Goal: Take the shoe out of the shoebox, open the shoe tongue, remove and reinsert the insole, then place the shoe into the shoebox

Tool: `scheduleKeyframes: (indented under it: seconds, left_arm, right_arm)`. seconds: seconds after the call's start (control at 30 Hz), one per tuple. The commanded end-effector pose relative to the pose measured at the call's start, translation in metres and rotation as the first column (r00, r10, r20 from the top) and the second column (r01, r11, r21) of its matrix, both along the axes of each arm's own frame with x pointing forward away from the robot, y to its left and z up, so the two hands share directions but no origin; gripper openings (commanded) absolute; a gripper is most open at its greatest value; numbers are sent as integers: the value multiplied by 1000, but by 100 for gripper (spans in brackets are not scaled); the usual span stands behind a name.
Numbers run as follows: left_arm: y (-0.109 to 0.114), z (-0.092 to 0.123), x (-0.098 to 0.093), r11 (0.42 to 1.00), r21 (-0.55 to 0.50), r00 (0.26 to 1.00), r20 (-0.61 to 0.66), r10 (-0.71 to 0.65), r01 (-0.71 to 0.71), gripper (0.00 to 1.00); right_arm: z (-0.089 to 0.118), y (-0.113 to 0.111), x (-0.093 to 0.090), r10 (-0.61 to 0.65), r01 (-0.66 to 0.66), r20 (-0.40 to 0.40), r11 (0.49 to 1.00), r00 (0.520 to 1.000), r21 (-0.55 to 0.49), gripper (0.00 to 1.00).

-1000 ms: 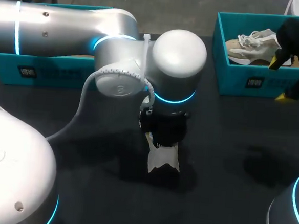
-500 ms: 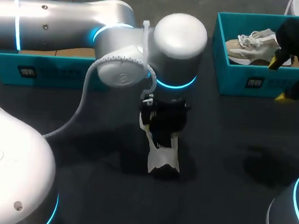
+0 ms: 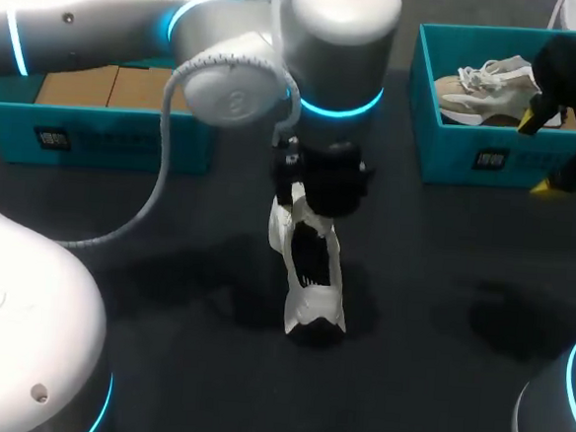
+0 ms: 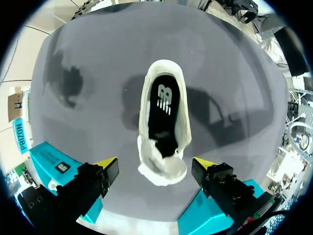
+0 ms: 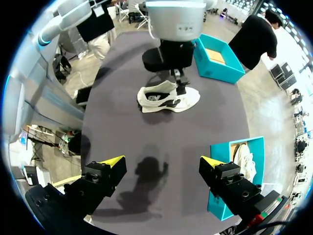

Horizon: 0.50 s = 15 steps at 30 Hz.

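Note:
A white shoe (image 3: 310, 277) lies on the black table (image 3: 188, 367) near the middle, its opening up and the black insole (image 4: 162, 110) showing inside. My left gripper (image 4: 155, 164) hangs open just above the shoe's toe end, one yellow tip on each side, touching nothing. Its black body (image 3: 328, 182) hides that end in the head view. At the far right, my right gripper (image 3: 536, 152) stands open and empty in front of a teal shoebox (image 3: 470, 160). In the right wrist view the shoe (image 5: 168, 97) lies well ahead of that gripper (image 5: 162, 161).
The right shoebox holds a second, beige shoe (image 3: 490, 87). Another teal box (image 3: 95, 141) with a cardboard bottom stands at the back left, partly under my left arm (image 3: 104, 25). The right wrist view shows both boxes, one (image 5: 217, 58) beyond the shoe and one (image 5: 239, 161) beside the gripper.
My left arm has risen and drawn back toward the far side, uncovering more of the white shoe. The shoe and the right arm have stayed put.

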<state>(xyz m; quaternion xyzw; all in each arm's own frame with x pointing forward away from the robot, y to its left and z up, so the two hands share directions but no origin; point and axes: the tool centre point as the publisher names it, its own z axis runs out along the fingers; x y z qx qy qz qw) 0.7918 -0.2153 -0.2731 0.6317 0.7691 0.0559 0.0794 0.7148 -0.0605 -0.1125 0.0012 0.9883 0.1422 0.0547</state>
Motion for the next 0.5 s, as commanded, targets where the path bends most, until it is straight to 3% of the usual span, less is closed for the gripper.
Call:
scheduleKeyframes:
  seconds: [0.03,0.1,0.13,0.2,0.23,0.3,0.33,0.5]
  left_arm:
    - [8,18,7,1000,5,1000,26,-4,4,100]
    - [9,20,16,1000,11,999,41,5,-6,97]
    - [10,20,21,1000,13,999,51,13,-14,86]
    - [12,19,28,1000,18,998,58,19,-20,77]
    - [12,17,33,999,19,998,59,31,-32,67]
    - [13,15,39,999,23,997,64,39,-41,67]
    - [13,12,43,998,27,997,59,47,-49,47]
    - [13,2,52,998,39,997,50,50,-52,44]
  right_arm:
    - [0,1,2,1,-1,-5,1000,1000,-3,100]
    - [0,1,2,1,-1,-5,1000,1000,-3,100]
    - [0,1,2,1,-1,-5,1000,1000,-3,100]
    - [0,1,2,1,-1,-5,1000,1000,-3,100]
    - [0,1,2,1,-1,-5,1000,1000,-3,100]
    - [0,1,2,1,-1,-5,1000,1000,-3,100]
    - [0,1,2,1,-1,-5,1000,1000,-3,100]
    - [0,1,2,1,-1,-5,1000,1000,-3,100]
